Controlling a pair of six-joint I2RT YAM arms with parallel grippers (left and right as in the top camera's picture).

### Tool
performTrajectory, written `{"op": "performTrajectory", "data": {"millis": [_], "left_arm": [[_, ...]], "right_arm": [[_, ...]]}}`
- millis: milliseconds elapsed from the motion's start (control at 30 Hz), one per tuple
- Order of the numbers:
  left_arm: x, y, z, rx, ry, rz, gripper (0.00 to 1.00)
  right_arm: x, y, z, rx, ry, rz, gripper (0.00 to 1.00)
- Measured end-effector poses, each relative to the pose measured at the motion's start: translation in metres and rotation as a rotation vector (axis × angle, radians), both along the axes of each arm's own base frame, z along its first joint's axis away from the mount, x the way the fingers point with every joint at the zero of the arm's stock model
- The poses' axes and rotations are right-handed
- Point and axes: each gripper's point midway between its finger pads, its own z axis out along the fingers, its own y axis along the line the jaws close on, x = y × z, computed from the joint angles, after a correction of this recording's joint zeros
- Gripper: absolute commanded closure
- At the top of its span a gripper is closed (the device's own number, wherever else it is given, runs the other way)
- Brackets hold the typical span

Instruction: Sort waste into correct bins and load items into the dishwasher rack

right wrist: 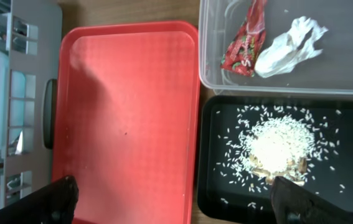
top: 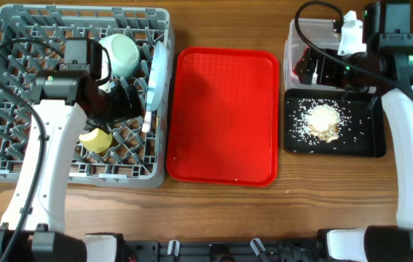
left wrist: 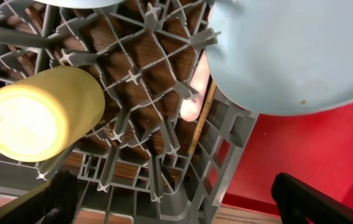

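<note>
Your left gripper (left wrist: 192, 208) holds its 2 fingers (left wrist: 58, 200) wide apart, gripping nothing, over the large grey pegged dishwasher rack (left wrist: 226, 143). Just ahead, the white plastic fork (left wrist: 192, 93) lies among the pegs, long axis running away from the fingers, between the small yellow cup (left wrist: 36, 118) and the round pale plate (left wrist: 288, 56). Your right gripper (right wrist: 179, 205), likewise spread and empty, hangs well apart beyond the red serving tray (right wrist: 126, 112); left is nearer.

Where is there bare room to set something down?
Red tray: fully bare, between rack and tub / black tray. Table strip in front of it: free. Rack's far-left columns: empty pegs. Crowded: rack's right side (bowl, cup, plate); tub (wrapper, tissue); black tray (rice).
</note>
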Motion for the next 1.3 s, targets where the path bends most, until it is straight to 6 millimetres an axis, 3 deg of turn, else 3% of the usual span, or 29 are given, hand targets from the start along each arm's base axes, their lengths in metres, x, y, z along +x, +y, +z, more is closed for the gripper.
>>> {"op": "performTrajectory", "data": {"millis": [100,200,300,333,500,600,800,1300], "left_arm": [[-0.012,-0.012,0.011,-0.003,-0.081,-0.046,0.00],[-0.033,-0.028,0.044,-0.028,-0.308,-0.118,0.00],[-0.061,-0.038,0.073,-0.066,-0.548,-0.179,0.00],[-0.073,-0.039,0.078,-0.077,-0.602,-0.192,0.00],[-0.113,-0.032,0.098,-0.100,-0.740,-0.199,0.00],[-0.128,-0.028,0.099,-0.102,-0.754,-0.198,0.00],[-0.143,-0.024,0.080,-0.089,-0.661,-0.201,0.00],[-0.145,-0.024,0.077,-0.087,-0.647,-0.201,0.00]], "right_arm": [[-0.019,-0.001,0.011,-0.003,-0.083,-0.007,0.00],[-0.058,-0.004,0.019,0.001,-0.211,-0.037,0.00],[-0.095,-0.006,0.013,0.002,-0.294,-0.048,0.00],[-0.111,-0.007,0.010,0.000,-0.319,-0.050,0.00],[-0.141,-0.007,0.013,0.005,-0.360,-0.055,0.00],[-0.142,-0.007,0.014,0.005,-0.365,-0.056,0.00],[-0.139,-0.008,0.009,0.002,-0.342,-0.058,0.00],[-0.124,-0.008,-0.017,-0.002,-0.229,-0.058,0.00]]}}
